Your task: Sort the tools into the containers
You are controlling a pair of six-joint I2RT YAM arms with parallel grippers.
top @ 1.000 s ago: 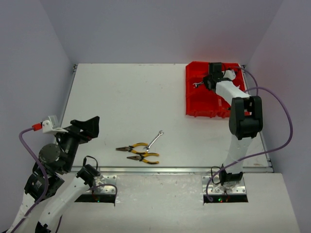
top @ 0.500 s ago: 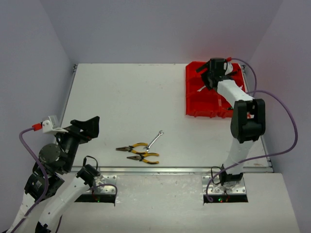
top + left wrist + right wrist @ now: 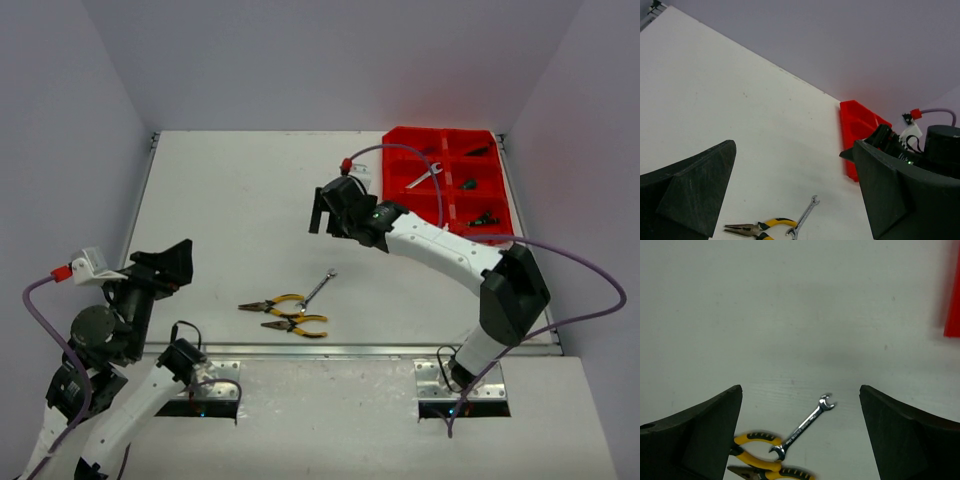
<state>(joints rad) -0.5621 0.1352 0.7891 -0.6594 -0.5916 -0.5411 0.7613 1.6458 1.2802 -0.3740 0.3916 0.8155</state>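
Wrench, pliers near front edge of tabletop; right gripper mid-tabletop, left gripper near left edge, both spread wide, empty.

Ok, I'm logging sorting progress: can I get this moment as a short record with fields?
on table: wrench, far pliers, near pliers
in red tray: second wrench, some dark tools
right fingers: open, empty, over the table
left fingers: open, empty
left to sort: three tools
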